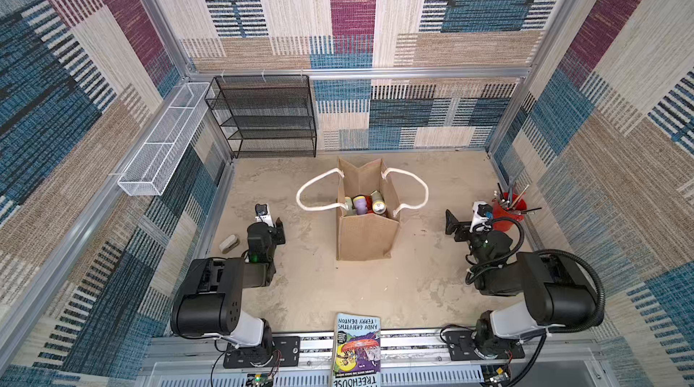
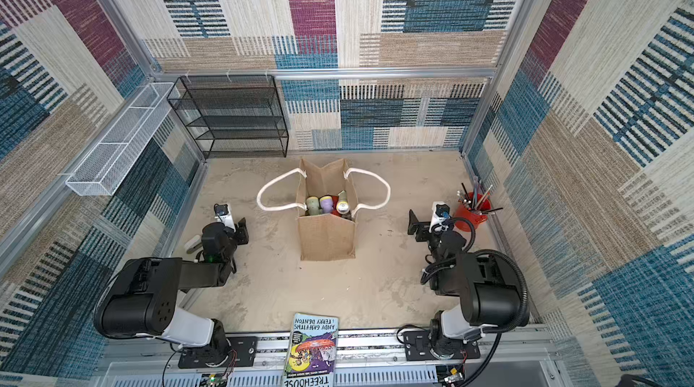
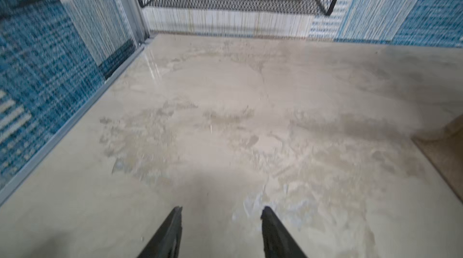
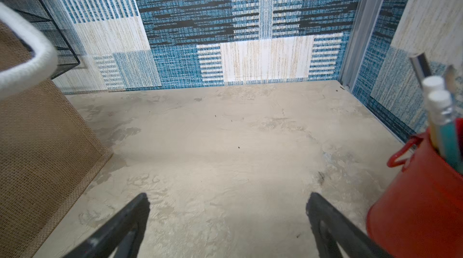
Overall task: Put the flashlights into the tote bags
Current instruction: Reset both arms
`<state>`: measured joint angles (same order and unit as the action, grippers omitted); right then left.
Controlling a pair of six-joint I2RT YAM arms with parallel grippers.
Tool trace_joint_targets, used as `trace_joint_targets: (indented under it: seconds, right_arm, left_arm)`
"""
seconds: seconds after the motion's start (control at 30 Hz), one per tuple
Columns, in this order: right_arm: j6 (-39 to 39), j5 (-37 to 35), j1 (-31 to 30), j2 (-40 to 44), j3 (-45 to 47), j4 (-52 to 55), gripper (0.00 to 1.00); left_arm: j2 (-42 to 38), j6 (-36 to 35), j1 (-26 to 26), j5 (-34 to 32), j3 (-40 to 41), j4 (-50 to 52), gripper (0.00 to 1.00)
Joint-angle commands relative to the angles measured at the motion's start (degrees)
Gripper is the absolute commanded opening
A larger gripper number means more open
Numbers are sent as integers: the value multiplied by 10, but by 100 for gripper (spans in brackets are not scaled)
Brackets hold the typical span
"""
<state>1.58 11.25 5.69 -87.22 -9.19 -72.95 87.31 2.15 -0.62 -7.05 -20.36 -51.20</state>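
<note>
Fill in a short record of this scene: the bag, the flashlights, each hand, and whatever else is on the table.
Tote bag: tan burlap, upright mid-table, mouth open, white rope handles flopped outward
Flashlights: several inside the bag; pale green, lilac and red, one with a yellow head
Left hand: open, empty, over bare table
Right hand: open, empty, between the bag and the red pot
Others: red pot of pens and brushes; book at the front edge; black mesh rack by the back wall

Flashlights (image 1: 361, 204) half hidden inside tote bag (image 1: 366, 238)
</note>
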Motion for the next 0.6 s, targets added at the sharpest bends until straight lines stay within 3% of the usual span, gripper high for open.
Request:
trace_joint_targets:
  seconds: [0.0, 0.07, 0.1, 0.13, 0.17, 0.57]
  right_arm:
    - [-20, 13, -8, -2, -17, -19, 99]
    - [-26, 1, -15, -4, -26, -6, 99]
    - [-26, -3, -17, -6, -27, -10, 99]
    - [-27, -7, -19, -6, -28, -4, 99]
    - [-28, -14, -22, -6, -29, -2, 99]
    - [-26, -30, -26, -7, -31, 2, 99]
  left_arm:
    - [4, -1, -1, -19, -43, 55, 56]
    - [4, -2, -1, -15, -38, 47, 62]
    - [11, -4, -1, -16, -32, 24, 70]
    - [6, -2, -1, -15, -36, 42, 97]
    - [3, -1, -1, -16, -39, 53, 99]
    - [6, -4, -1, -15, -35, 36, 99]
